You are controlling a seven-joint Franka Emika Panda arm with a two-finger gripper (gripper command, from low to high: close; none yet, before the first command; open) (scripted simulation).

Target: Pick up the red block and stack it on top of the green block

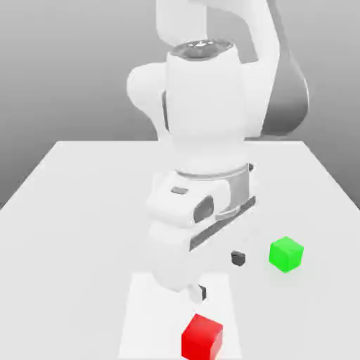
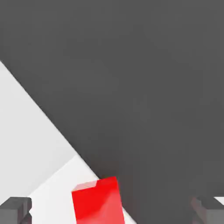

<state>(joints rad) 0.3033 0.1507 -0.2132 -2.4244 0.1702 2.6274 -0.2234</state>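
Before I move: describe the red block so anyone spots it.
On the pale table, find the white patch below the robot's hand. The small cube at its near edge is the red block; the other cube, off the patch, is green.

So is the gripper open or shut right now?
Open: the gripper's two dark fingertips stand well apart, with nothing between them, and the red block sits on the white patch in front.

From the exterior view, the red block (image 1: 202, 339) sits at the near end of the bench (image 1: 77, 211), on the flat rectangular patch (image 1: 151, 320). The green block (image 1: 286, 254) rests on the bench too, farther back and toward the exterior view's right, beyond the patch, well apart from the red block.
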